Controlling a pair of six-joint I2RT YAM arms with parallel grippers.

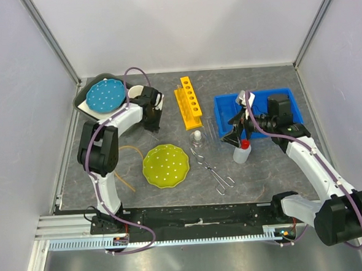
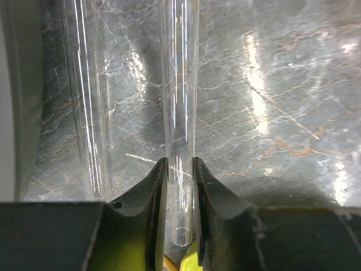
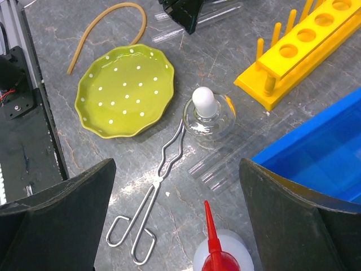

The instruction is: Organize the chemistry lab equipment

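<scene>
My left gripper (image 1: 152, 122) is at the back left, shut on a thin clear tube (image 2: 179, 107) held low over the table, its closed end just past the pads. A second clear tube (image 2: 90, 113) lies just left of it. The yellow test-tube rack (image 1: 188, 102) stands at the back centre with empty holes. The small white-capped flask (image 3: 206, 110), metal tongs (image 3: 152, 197) and more clear tubes (image 3: 225, 164) lie mid-table. My right gripper (image 3: 176, 169) is open and empty, hovering above the red-capped squeeze bottle (image 3: 223, 257).
A blue bin (image 1: 224, 111) sits at the back right, beside the right arm. A dotted yellow-green plate (image 1: 165, 165) lies front centre, with a tan rubber hose (image 3: 107, 28) to its left. A dotted blue plate (image 1: 105, 96) rests on a dark tray at the back left.
</scene>
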